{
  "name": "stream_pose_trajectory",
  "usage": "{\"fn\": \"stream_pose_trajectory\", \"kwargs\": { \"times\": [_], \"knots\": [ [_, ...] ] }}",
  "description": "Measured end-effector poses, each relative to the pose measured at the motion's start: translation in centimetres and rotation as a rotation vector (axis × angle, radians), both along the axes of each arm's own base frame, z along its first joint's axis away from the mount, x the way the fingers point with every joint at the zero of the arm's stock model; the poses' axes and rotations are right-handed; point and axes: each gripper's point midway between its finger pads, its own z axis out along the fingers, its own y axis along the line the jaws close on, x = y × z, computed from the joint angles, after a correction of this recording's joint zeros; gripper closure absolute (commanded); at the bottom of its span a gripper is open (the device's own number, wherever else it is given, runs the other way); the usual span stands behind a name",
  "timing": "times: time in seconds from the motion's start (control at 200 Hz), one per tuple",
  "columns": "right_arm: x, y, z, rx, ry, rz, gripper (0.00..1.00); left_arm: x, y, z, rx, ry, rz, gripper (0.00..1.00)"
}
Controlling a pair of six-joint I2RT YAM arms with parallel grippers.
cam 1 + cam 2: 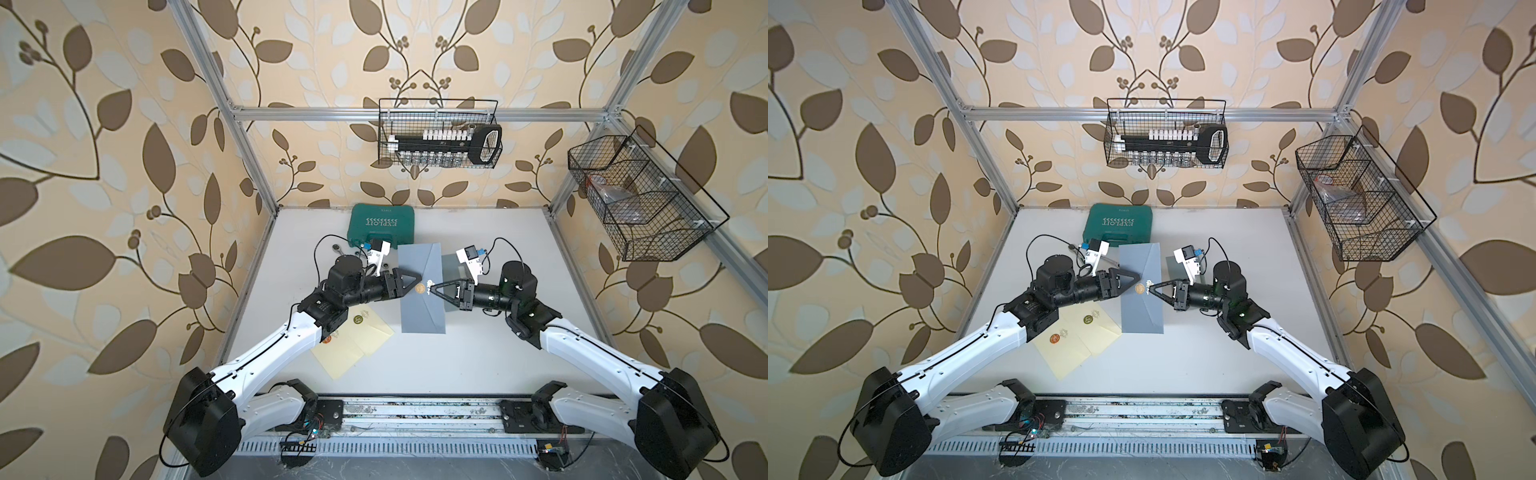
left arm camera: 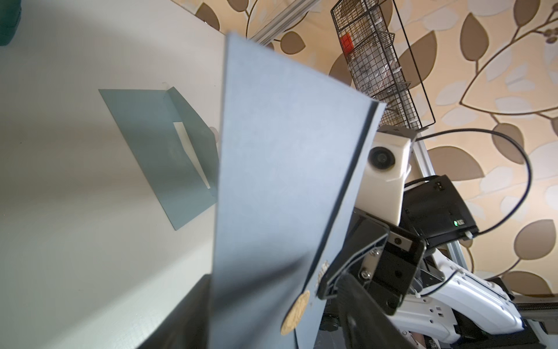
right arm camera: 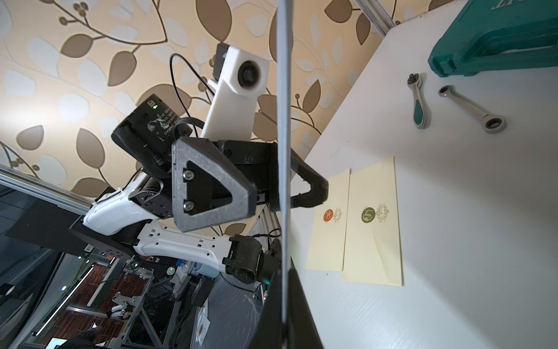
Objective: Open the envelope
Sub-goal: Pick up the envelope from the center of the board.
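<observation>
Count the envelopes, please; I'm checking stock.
4: held blue-grey envelope mid-table; opened blue-grey envelope flat beside it; orange-sealed cream envelope and green-sealed cream envelope side by side near the left arm.

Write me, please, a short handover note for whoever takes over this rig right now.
Left gripper: open, jaws either side of the grey envelope, not yet clamped.
Right gripper: shut on the grey envelope beside its gold seal.
Grey envelope: held up off the table between the arms.
Done: envelope picked up.
Left to do: seal looks unbroken; envelope not yet opened.
</observation>
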Motion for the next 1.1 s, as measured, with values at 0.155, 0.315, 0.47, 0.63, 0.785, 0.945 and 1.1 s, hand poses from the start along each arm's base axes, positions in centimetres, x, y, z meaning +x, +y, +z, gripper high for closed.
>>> {"fn": "stream_pose_trajectory", "kwargs": {
  "times": [0.155,0.315,0.47,0.63,0.785,0.945,1.1],
  "knots": [
    [0.1,-0.1,0.2,0.029,0.016,0.036,0.98,-0.2,0.1,0.9,-0.022,-0.012,-0.002,0.41],
    [-0.5,0.1,0.6,0.049,0.015,0.086,0.98,0.0,0.6,2.2,-0.063,-0.033,0.005,0.47],
    [-0.9,0.2,0.8,0.061,0.022,0.109,0.97,0.0,0.7,3.2,-0.098,-0.042,-0.001,0.52],
    [-1.1,0.3,1.0,0.067,0.026,0.118,0.96,-0.2,0.5,3.7,-0.123,-0.04,-0.017,0.56],
    [-1.1,0.3,0.9,0.069,0.033,0.121,0.95,-0.4,0.5,4.0,-0.137,-0.039,-0.025,0.6],
    [-0.9,0.4,0.7,0.069,0.047,0.12,0.93,-0.3,0.4,4.1,-0.139,-0.038,-0.025,0.65],
    [-0.9,0.4,0.8,0.073,0.047,0.12,0.91,-0.3,0.4,3.9,-0.135,-0.04,-0.025,0.71]
  ]
}}
